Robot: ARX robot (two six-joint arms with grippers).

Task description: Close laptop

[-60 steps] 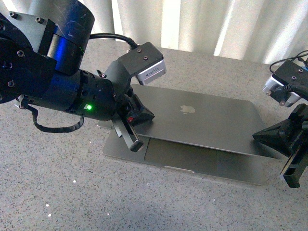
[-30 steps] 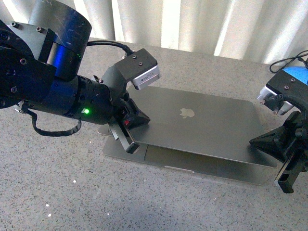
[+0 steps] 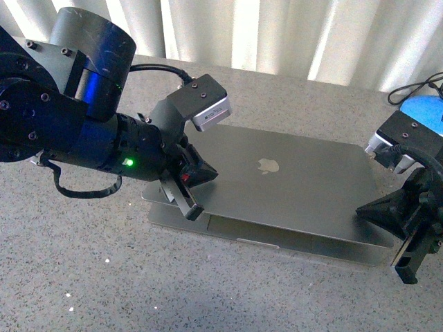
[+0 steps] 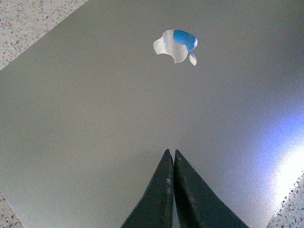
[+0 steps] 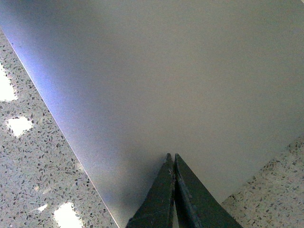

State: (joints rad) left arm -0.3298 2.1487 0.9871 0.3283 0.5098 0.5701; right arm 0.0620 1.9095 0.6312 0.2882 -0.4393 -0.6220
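The grey-silver laptop [image 3: 291, 187] lies on the speckled table with its lid almost down; a thin gap shows along the front above the base. The apple logo [image 3: 267, 165] is on the lid. My left gripper [image 3: 211, 171] is shut, its tip on the lid's left part. My right gripper [image 3: 361, 209] is shut, its tip on the lid's right front corner. In the left wrist view the shut tips [image 4: 171, 153] rest on the lid [image 4: 95, 109] below the logo [image 4: 175, 45]. In the right wrist view the shut tips [image 5: 171, 156] rest on the lid [image 5: 166, 71] near a corner.
The speckled stone table [image 3: 83, 277] spreads around the laptop. White curtains [image 3: 277, 34] hang behind the table. A black cable [image 3: 415, 86] and a blue object [image 3: 423, 107] lie at the far right edge.
The lid has come down from a clear tilt to nearly flat on the base. Both grippers have moved down with it, the right one lower and inward.
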